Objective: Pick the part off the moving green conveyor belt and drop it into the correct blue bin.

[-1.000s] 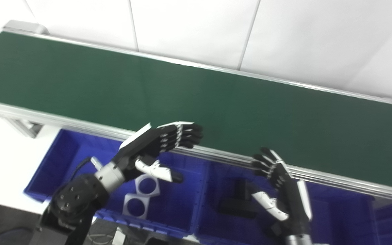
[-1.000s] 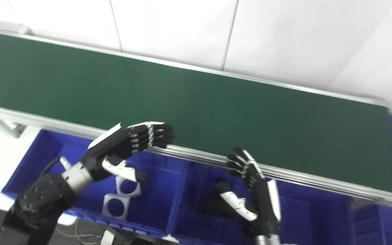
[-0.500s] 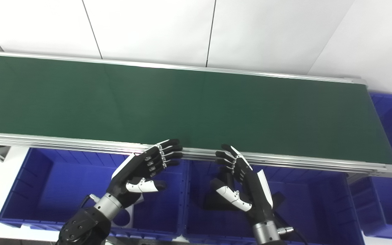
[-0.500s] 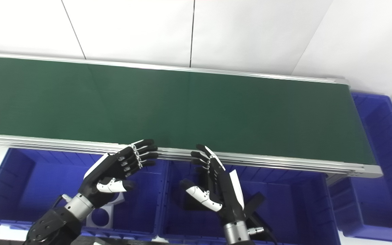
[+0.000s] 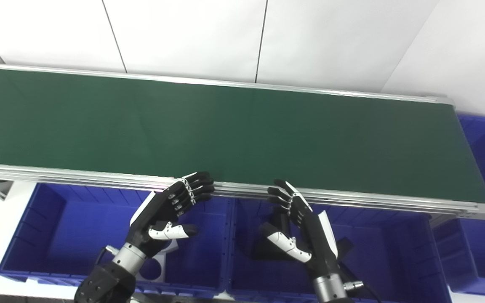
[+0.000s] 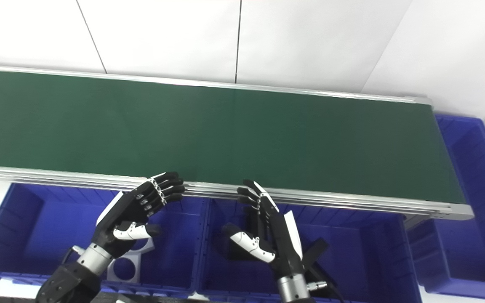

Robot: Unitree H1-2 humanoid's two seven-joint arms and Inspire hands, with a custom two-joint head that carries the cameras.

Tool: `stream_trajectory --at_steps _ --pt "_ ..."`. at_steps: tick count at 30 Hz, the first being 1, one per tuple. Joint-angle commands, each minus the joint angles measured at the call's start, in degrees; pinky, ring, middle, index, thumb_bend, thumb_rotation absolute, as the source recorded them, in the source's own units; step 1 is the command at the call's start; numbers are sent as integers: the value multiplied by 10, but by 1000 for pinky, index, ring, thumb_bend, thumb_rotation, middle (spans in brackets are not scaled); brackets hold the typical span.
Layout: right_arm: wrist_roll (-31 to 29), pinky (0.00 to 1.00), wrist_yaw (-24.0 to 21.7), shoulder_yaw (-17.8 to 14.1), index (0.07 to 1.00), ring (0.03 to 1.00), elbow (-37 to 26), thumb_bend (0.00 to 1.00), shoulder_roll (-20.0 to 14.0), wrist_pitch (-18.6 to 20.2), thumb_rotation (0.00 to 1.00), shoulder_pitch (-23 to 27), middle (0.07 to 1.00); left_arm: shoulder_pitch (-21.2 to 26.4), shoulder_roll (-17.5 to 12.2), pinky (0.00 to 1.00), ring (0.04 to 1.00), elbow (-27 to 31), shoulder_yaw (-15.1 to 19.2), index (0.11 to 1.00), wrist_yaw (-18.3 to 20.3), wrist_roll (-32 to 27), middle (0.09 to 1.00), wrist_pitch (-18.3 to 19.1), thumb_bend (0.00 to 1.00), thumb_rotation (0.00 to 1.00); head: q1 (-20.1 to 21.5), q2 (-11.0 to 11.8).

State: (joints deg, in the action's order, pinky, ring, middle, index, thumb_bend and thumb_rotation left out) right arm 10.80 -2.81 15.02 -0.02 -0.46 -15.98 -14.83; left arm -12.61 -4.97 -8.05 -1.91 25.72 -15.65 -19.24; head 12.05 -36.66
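One long green conveyor belt (image 5: 225, 130) with a matte surface and metal rails carries no visible part. In front of it stand three blue plastic bins (image 5: 49, 227). Two hands are raised near the front rail: the left hand (image 5: 166, 212) and the right hand (image 5: 303, 229), both spread and grasping nothing. A white plate with round holes (image 6: 126, 263) lies in the left bin, a black part (image 5: 267, 248) in the middle.

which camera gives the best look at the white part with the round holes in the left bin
The right eye view: the white part shows one full round hole and some frame beside the left hand. In the left eye view the same part is more hidden by that hand's wrist, leaving mostly one hole visible.
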Motion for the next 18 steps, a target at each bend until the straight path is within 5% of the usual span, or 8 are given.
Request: stream_trajectory --at_steps 1,6,18 --pt "-7 713 0 -2 873 773 -8 706 -3 -36 533 -1 808 1 8 777 797 -3 2 801 -12 14 810 -48 922 316 -2 2" --pt "-9 711 -1 -5 871 774 -13 695 -13 -37 571 -7 807 -8 17 759 790 -16 7 789 -31 40 806 -75 878 404 -20 10" --pt "-10 707 -2 -3 875 772 -28 691 -20 -29 575 -16 809 -14 21 758 788 -24 15 788 -19 32 799 -76 835 487 -18 5"
